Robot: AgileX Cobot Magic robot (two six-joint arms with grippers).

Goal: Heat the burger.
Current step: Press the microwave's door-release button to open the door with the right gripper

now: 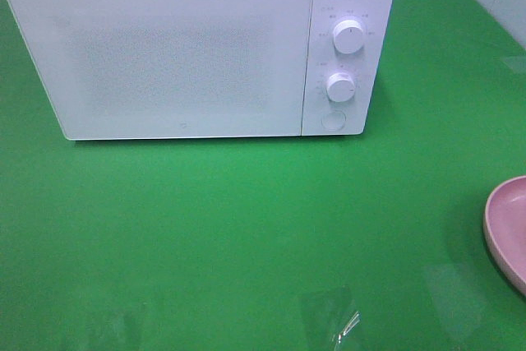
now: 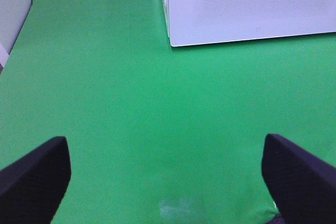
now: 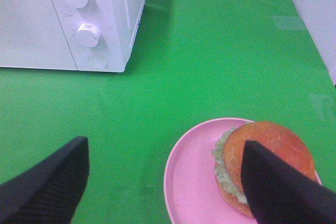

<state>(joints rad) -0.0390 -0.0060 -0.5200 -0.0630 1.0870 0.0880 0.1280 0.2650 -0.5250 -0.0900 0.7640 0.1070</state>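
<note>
The burger [image 3: 262,153], with a golden-brown bun and green lettuce, sits on a pink plate [image 3: 191,182] in the right wrist view. My right gripper [image 3: 165,182] hangs open above the plate, one dark finger [image 3: 278,192] partly covering the burger. In the exterior high view only the plate's rim [image 1: 505,228] shows at the right edge; the burger is out of that view. The white microwave [image 1: 197,47] stands at the back with its door shut. My left gripper [image 2: 165,174] is open over bare green cloth, near the microwave's front corner [image 2: 173,40].
The microwave has two white knobs [image 1: 348,37] [image 1: 339,86] and a round button [image 1: 332,120] on its right panel. A green cloth [image 1: 246,228] covers the table. A scrap of clear tape [image 1: 345,326] lies near the front edge.
</note>
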